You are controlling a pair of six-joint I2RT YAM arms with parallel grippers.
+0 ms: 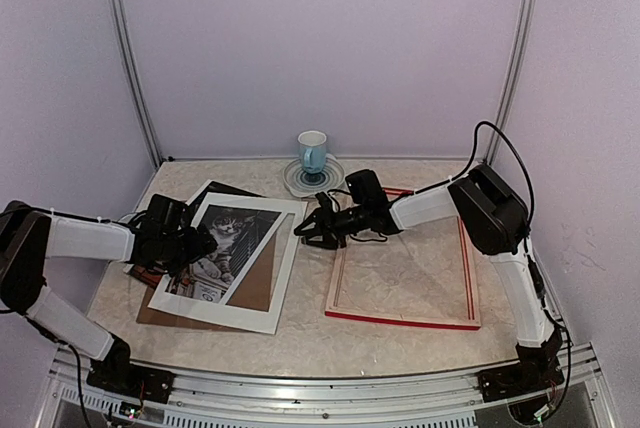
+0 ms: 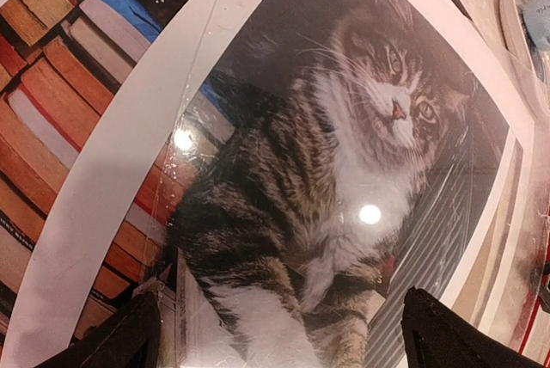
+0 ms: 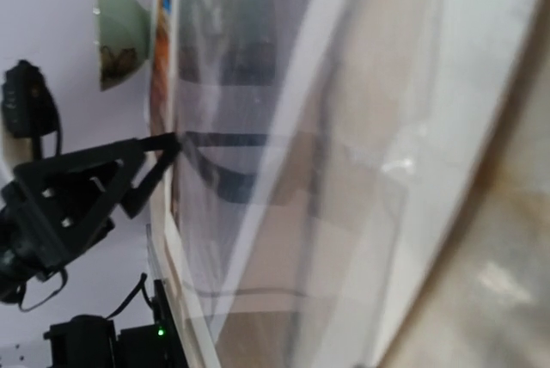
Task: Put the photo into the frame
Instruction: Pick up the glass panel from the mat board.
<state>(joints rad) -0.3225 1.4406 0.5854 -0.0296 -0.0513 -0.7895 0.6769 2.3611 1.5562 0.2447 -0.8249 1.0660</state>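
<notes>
The photo [image 1: 232, 231], a tabby cat beside stacked books, lies on the table's left side under a white mat board [image 1: 255, 303], and shows through its window. In the left wrist view the photo [image 2: 344, 170] fills the frame, glossy with light glare, and the mat board [image 2: 112, 179] crosses it. My left gripper [image 1: 195, 245] hovers over the photo's left part, open, with fingers [image 2: 129, 338] wide apart. The red frame [image 1: 400, 318] lies flat to the right, pale reverse up. My right gripper [image 1: 308, 229] sits at the mat's right edge. Its fingers are hidden in the right wrist view.
A brown backing board [image 1: 262, 283] lies under the mat and photo. A white and blue cup [image 1: 312, 153] stands on a saucer [image 1: 330, 178] at the back centre. The right wrist view shows blurred sheet edges and my left arm [image 3: 69, 196].
</notes>
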